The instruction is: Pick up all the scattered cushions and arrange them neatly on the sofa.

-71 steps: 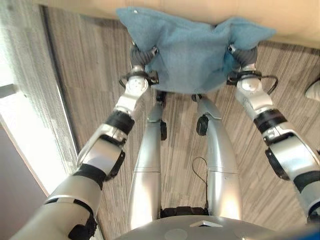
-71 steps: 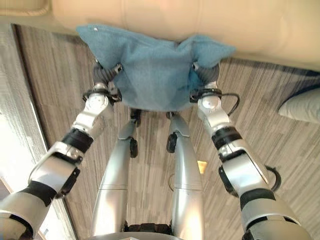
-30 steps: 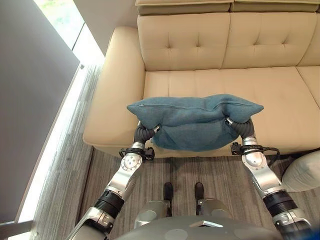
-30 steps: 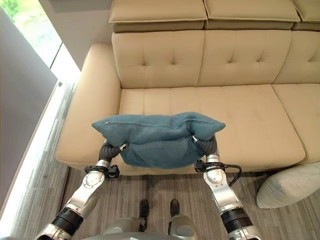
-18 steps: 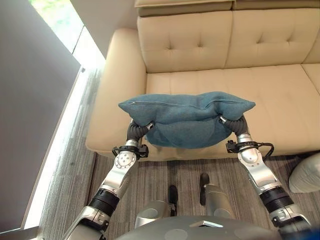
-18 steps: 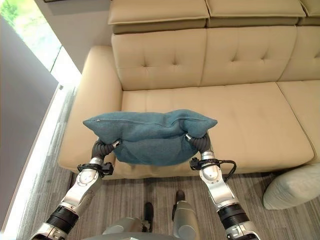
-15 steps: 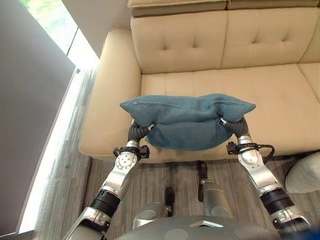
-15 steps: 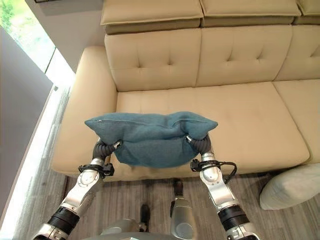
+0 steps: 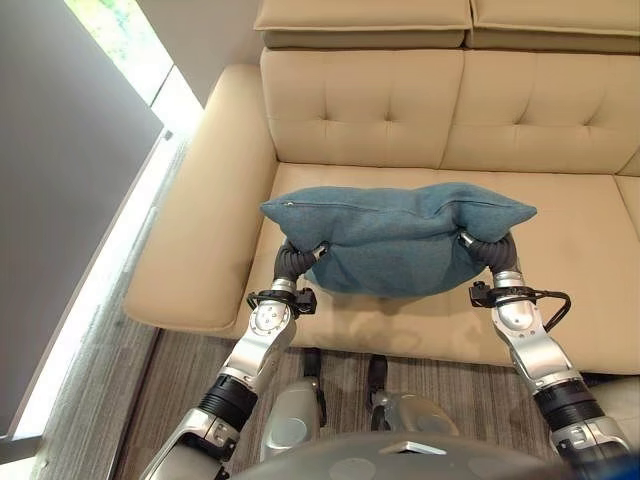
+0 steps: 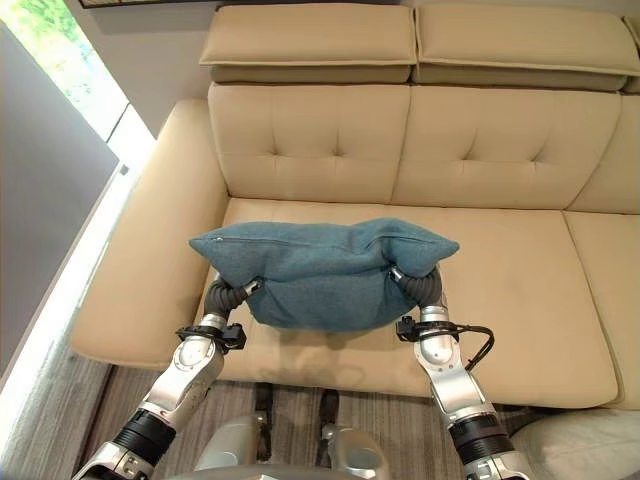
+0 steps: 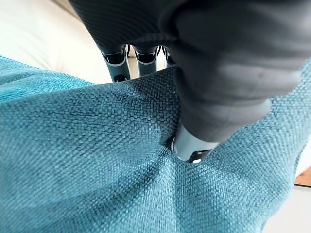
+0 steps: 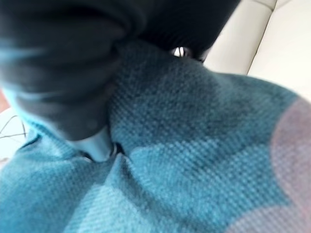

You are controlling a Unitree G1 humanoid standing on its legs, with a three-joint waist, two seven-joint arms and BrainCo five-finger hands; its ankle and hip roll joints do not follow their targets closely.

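Teal woven cushion [image 9: 398, 237] is held up between both hands over the front part of the beige sofa [image 9: 360, 100], above the seat nearest the sofa's left armrest [image 9: 205, 200]. It hangs clear of the seat, long side across, zip seam along its upper edge, with its corners sticking out past each wrist. Left hand [image 9: 295, 260] grips the cushion's lower left part; in the left wrist view the thumb [image 11: 194, 145] digs into the cloth while the fingers [image 11: 116, 60] pass behind it, so the hand is clenched on the cushion. Right hand [image 9: 490, 255] grips the lower right part the same way, its thumb [image 12: 99, 145] pressed into a fold of the fabric. A pale grey cushion [image 10: 570, 445] lies on the wood-grain floor [image 9: 150, 410] by the sofa's front, to the robot's right
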